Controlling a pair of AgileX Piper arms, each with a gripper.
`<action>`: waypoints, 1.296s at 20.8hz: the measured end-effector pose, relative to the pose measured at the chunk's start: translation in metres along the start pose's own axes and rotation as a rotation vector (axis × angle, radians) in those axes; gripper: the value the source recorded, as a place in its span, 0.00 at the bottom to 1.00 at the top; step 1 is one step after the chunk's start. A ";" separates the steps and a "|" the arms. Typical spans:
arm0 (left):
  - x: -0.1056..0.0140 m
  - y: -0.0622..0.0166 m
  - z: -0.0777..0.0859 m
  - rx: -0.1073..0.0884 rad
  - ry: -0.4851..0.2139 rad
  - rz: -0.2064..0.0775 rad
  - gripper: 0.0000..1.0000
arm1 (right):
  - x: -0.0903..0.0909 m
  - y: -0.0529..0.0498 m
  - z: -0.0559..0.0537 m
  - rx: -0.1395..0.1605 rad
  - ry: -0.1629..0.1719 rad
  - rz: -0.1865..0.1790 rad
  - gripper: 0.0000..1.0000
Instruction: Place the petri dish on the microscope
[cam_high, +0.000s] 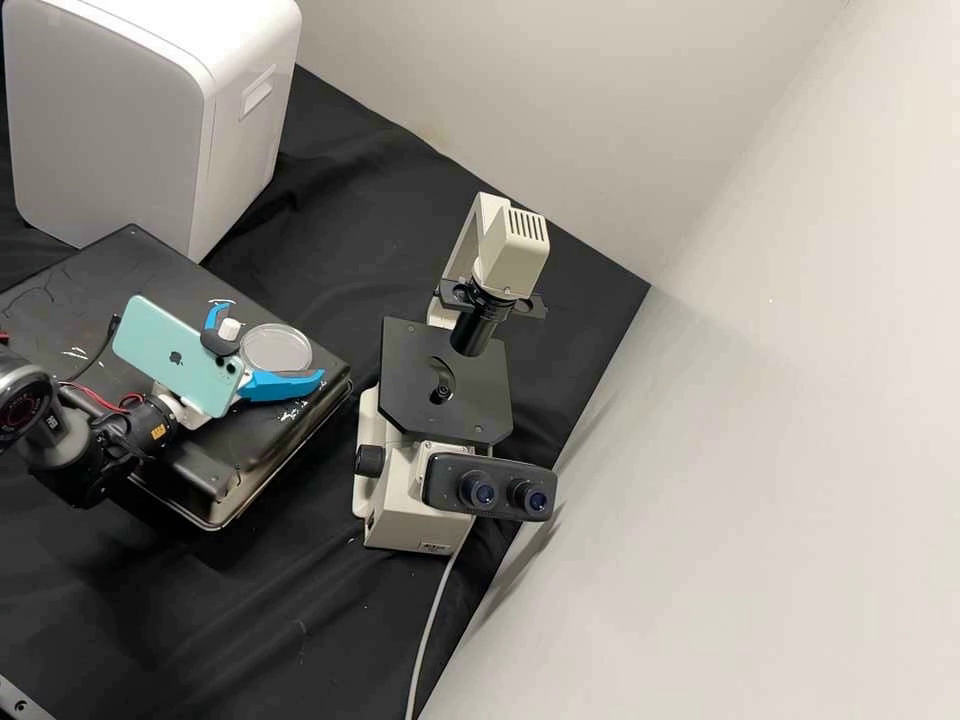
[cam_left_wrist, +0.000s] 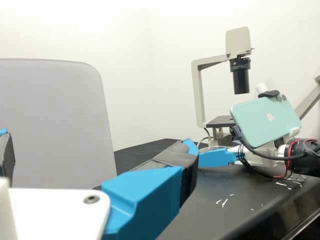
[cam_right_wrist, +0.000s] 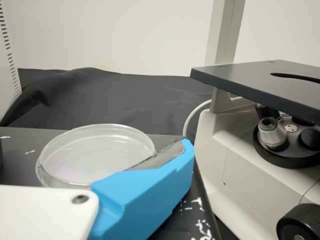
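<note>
Counter (cam_high: 300, 620) cloth, black and soft, carries it all. Just beyond the right jaws stands the cream microscope (cam_high: 400, 500), its flat black stage (cam_high: 410, 370) bare. Between those jaws, spread wide so a blue finger (cam_right_wrist: 145, 195) flanks each side, seemingly ready to grip, the clear round petri dish (cam_high: 277, 348) lies on a scuffed black case (cam_high: 100, 270). Left jaws gape released too, holding nothing.
</note>
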 end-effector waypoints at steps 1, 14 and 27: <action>0.000 0.0000 0.000 0.000 0.000 0.000 1.00 | 0.000 0.001 0.000 0.000 0.000 0.002 1.00; 0.000 0.0000 0.000 0.001 0.000 0.000 1.00 | 0.017 0.010 0.012 0.005 -0.037 0.044 1.00; 0.000 0.0001 0.000 0.025 -0.019 -0.002 1.00 | 0.020 0.010 0.018 0.020 -0.058 0.043 1.00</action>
